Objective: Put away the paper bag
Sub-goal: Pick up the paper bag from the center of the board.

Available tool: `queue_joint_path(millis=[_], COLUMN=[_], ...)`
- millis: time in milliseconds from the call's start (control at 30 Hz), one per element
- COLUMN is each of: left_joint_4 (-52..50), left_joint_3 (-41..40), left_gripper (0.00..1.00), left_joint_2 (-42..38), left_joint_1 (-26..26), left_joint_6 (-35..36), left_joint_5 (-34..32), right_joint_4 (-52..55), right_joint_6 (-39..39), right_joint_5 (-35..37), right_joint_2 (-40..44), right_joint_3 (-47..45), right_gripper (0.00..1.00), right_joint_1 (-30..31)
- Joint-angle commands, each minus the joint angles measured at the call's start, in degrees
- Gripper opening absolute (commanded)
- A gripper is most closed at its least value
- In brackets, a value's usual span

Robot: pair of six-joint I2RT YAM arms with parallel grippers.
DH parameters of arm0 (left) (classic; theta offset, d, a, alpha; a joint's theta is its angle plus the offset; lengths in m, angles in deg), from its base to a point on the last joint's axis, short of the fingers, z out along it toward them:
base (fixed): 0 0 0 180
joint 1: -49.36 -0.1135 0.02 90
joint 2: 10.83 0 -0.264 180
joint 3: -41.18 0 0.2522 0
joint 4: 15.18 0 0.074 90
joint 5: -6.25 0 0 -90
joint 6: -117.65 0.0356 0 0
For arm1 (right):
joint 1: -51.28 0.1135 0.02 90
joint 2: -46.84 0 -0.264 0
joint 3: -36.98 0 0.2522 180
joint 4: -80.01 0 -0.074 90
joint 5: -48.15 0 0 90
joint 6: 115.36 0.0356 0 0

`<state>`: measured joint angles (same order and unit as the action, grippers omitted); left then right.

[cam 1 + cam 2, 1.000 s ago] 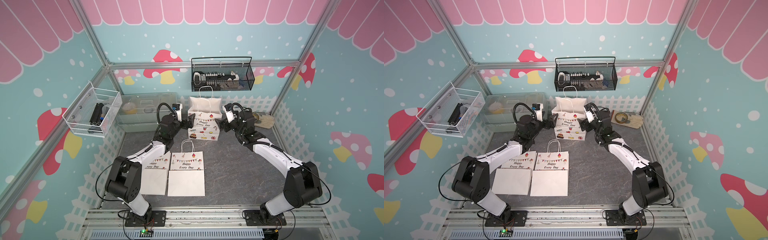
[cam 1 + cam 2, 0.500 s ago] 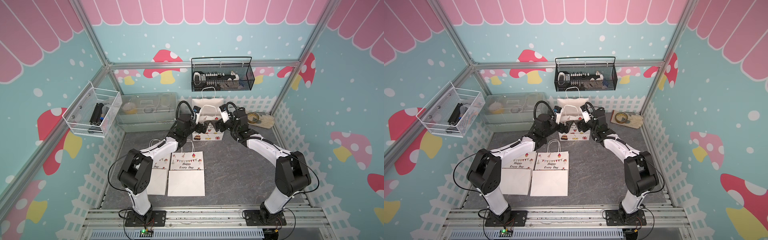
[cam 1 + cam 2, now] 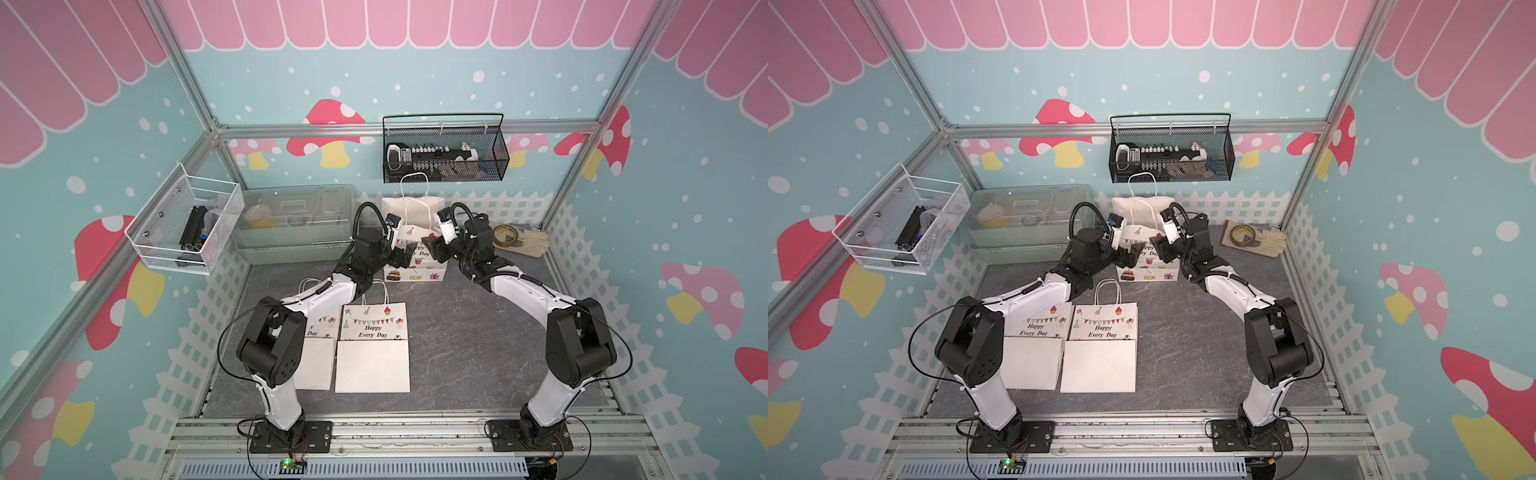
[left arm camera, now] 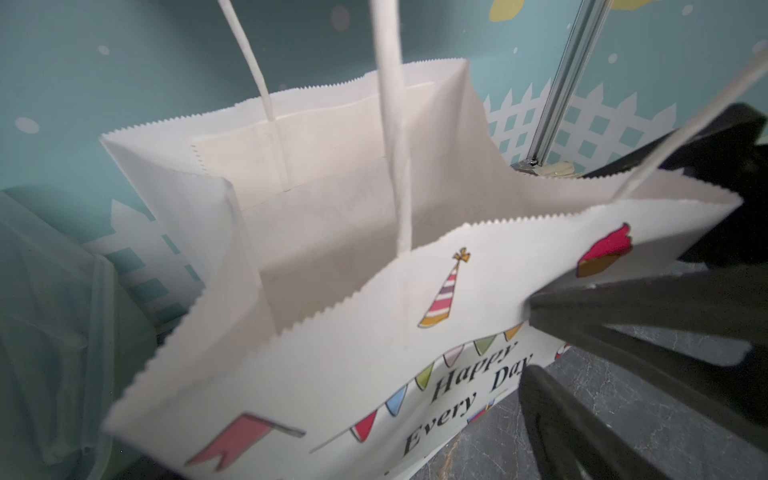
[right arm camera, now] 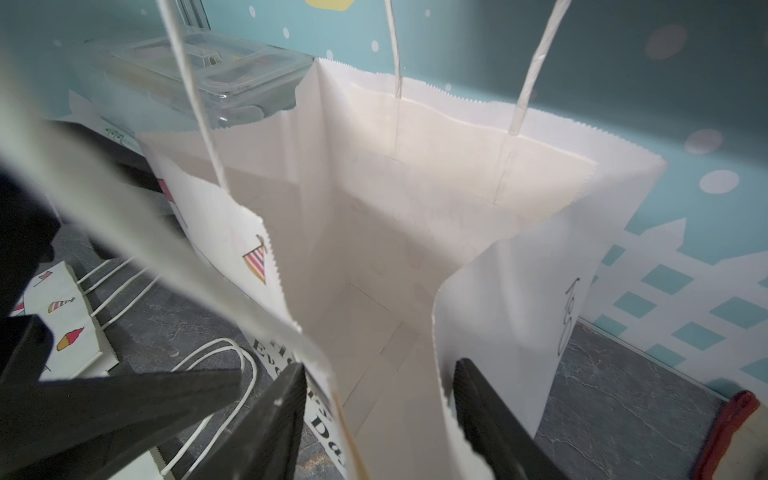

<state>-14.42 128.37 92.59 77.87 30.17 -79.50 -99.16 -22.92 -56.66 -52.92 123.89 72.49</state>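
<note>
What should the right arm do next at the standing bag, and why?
Probably close the right gripper on the upright white printed paper bag. In the right wrist view its jaws straddle the bag's serrated rim with a gap showing, so nothing looks pinched yet. The left gripper is wide open beside the printed front, holding nothing.

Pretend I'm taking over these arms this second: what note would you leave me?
Standing bag: upright at the back, mouth open, empty inside.
Left claw: open, by the bag's printed front.
Right claw: open, jaws astride the bag's rim, no grip yet.
Done: two folded bags lie flat near the front.
Left: probably flatten the standing bag and lay it beside them.
</note>
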Motion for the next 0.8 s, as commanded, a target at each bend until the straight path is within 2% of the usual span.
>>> queue_joint_path(millis=[0, 167, 300, 400, 600, 767], left_joint_4=[1.23, 3.16, 4.46, 4.50, 4.46, 4.83], left_joint_3=[-1.90, -4.07, -5.34, -5.56, -5.58, -6.76], left_gripper=[0.96, 0.95, 0.95, 0.96, 0.95, 0.96], left_joint_2=[-1.27, -2.60, -3.22, -3.35, -3.35, -4.69], left_joint_1=[-0.55, -2.03, -3.04, -3.20, -3.20, -3.29], left_joint_6=[-0.25, -2.62, -4.23, -4.55, -4.90, -5.62], left_joint_5=[0.17, 1.41, 2.56, 3.14, 3.66, 4.03], right_joint_4=[0.84, 0.44, -0.48, -1.68, -2.46, -2.70], right_joint_6=[-2.29, -2.14, -0.90, 0.55, 2.34, 3.70], right_joint_5=[0.77, 1.30, 0.53, -0.93, -3.21, -3.64], right_joint_2=[1.15, 2.02, 1.86, 1.24, -0.08, 0.70], right_joint_3=[-1.33, -2.52, -2.74, -2.59, -1.62, -1.95], right_gripper=[0.61, 0.76, 0.77, 0.70, 0.49, 0.27], right_joint_1=[0.05, -0.30, -0.80, -1.24, -1.35, -1.35])
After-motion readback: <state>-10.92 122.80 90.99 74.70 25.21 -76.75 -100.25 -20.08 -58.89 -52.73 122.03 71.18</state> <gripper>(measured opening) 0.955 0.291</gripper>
